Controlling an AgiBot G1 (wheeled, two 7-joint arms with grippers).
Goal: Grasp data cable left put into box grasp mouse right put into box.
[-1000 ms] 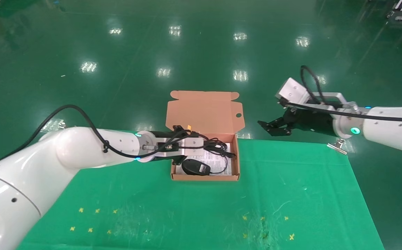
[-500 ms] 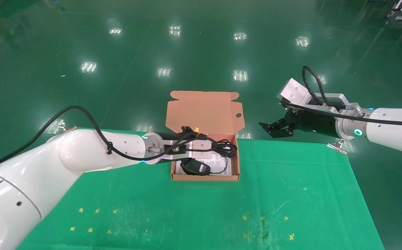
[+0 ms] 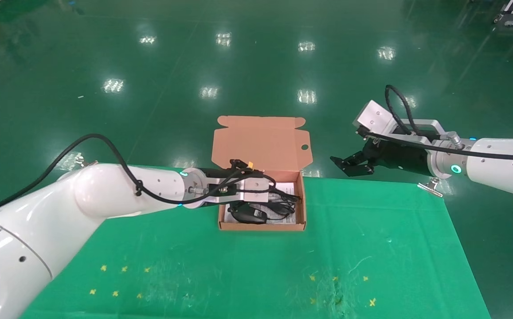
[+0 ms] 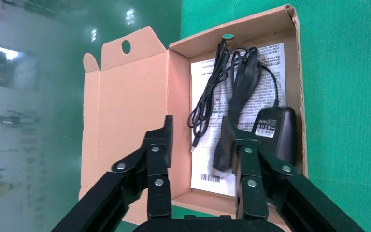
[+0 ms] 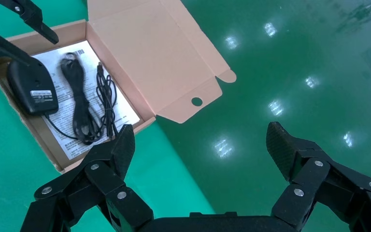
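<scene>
The data cable (image 4: pixel 232 92) lies inside the box (image 4: pixel 135 96), stretched over the white printed sheet (image 4: pixel 270 63) just ahead of the left tool (image 4: pixel 200 145). That tool hangs over the box with its fingers spread apart and nothing between them, though one finger sits close against the cable bundle's near end; whether they touch I cannot tell. The mouse (image 4: pixel 273 130) rests in the same box beside that finger, label side up, its thin cord trailing over the sheet. The right tool (image 3: pixel 349 163) is well away from the box, off the far edge of the worktop (image 3: pixel 371 248), fingers wide apart and empty. Judging by how things lie, both items are already packed and both placements look done. What seems left is pulling the left tool clear; the lid (image 3: pixel 260 141) stands raised.
</scene>
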